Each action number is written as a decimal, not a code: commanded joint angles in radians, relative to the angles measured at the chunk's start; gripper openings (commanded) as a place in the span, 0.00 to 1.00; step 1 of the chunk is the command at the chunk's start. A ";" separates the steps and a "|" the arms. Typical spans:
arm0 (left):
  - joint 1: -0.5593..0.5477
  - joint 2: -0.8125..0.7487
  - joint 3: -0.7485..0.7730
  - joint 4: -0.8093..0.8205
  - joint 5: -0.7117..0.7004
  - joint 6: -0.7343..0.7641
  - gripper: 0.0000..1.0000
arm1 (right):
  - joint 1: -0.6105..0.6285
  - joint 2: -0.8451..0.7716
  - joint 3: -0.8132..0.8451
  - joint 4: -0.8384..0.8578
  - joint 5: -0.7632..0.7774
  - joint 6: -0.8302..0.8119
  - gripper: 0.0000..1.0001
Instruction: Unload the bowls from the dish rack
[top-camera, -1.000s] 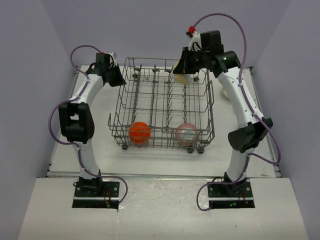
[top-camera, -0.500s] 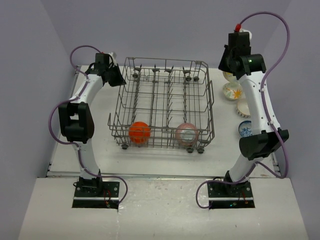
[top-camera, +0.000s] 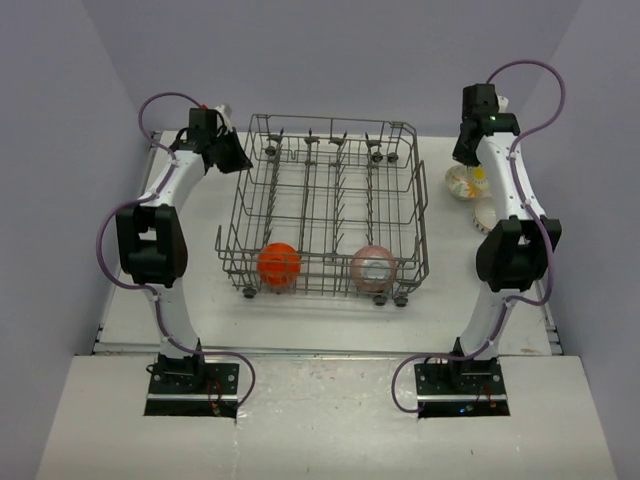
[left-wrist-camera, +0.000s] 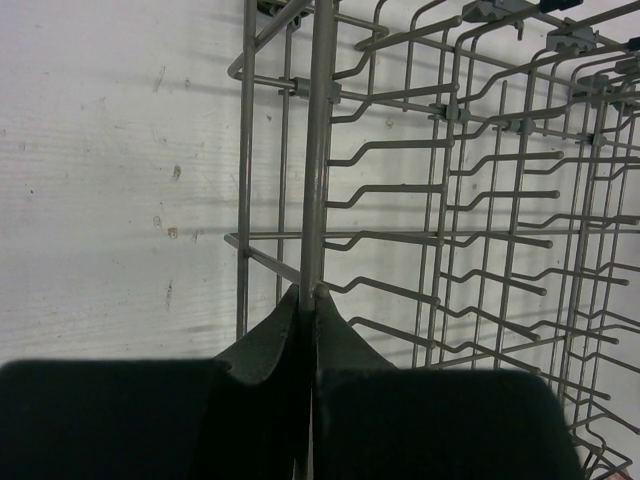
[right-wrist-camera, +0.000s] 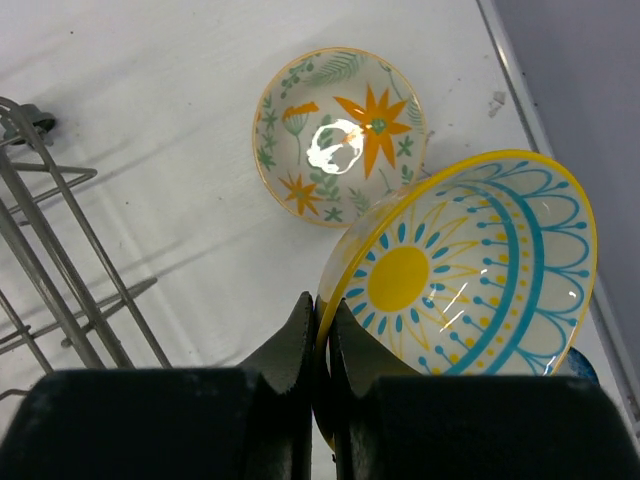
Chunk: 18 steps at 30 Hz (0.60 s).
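While right hand (right-wrist-camera: 322, 310) grips sun-patterned bowl (right-wrist-camera: 470, 270), floral bowl (right-wrist-camera: 340, 135) seemingly near

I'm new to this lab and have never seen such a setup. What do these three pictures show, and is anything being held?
These are two robot arms bolted at the near edge of a white table. One picture looks down from above and behind them. The other two come from a camera on each wrist, so the dark shapes at the bottom of each are that arm's own pincers.

A grey wire dish rack stands in the middle, with an orange bowl and a pink bowl at its near end.

The left gripper is pinched shut on a wire at the rack's far left corner. The right gripper, out past the rack's right side, holds a yellow-rimmed bowl by its rim, near a floral bowl sitting on the table.
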 joint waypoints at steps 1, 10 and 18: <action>0.031 0.053 -0.056 -0.084 -0.113 -0.027 0.00 | 0.006 0.065 0.080 0.101 -0.002 -0.040 0.00; 0.031 0.033 -0.064 -0.087 -0.107 -0.029 0.00 | 0.003 0.214 0.114 0.186 -0.011 -0.088 0.00; 0.039 0.022 -0.104 -0.090 -0.127 -0.006 0.00 | -0.029 0.315 0.177 0.186 -0.020 -0.116 0.00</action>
